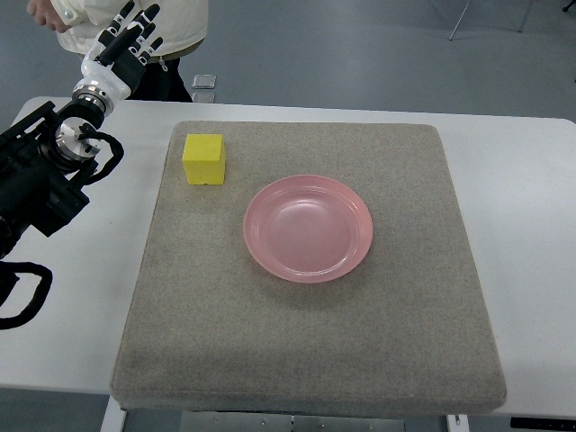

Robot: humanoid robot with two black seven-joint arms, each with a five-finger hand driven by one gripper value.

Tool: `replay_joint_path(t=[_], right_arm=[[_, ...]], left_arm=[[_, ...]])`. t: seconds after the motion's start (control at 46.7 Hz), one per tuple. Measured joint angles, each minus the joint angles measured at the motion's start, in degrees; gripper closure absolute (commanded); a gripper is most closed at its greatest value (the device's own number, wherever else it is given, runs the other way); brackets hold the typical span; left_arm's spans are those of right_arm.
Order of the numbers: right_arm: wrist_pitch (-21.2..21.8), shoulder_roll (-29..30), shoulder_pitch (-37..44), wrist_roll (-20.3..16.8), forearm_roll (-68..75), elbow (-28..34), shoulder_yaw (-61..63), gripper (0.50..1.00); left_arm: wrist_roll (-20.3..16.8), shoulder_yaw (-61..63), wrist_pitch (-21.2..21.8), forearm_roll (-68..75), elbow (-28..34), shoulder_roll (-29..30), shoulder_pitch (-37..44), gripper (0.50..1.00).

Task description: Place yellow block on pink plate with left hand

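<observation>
A yellow block (204, 158) sits on the grey mat near its far left corner. The pink plate (308, 227), with nothing on it, lies in the middle of the mat, to the right of the block and nearer to me. My left hand (130, 40) is raised beyond the table's far left edge, well left of and behind the block, its fingers spread and holding nothing. Its black forearm (40, 171) enters from the left edge. The right arm does not show.
The grey mat (306, 360) covers most of the white table (531, 225). A person in a light top (180, 22) stands behind the table's far left corner, close to my raised hand. A small clear object (204, 82) lies on the floor beyond the table.
</observation>
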Motion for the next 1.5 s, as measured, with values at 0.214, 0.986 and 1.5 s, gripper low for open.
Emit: replay_joint_path(t=[0.214,0.986,1.5], right_arm=[[0.0,0.0,0.0,0.03,0.0,0.0,0.01,0.576],[-0.02,0.0,0.0,0.05,0.0,0.0,0.02,0.576],[-0.01,0.0,0.0,0.03,0.0,0.0,0.01,0.576]], left_arm=[[-2.9,1.01,0.86,0.66,-0.4,-0.35,-0.08,0.514],[-4.03,-0.01,1.13,0.04,-0.41,-0.05,-0.81,0.51],[-3.85,0.0,2.92,-0.01,-0.5,-0.26,-0.82,0.512]])
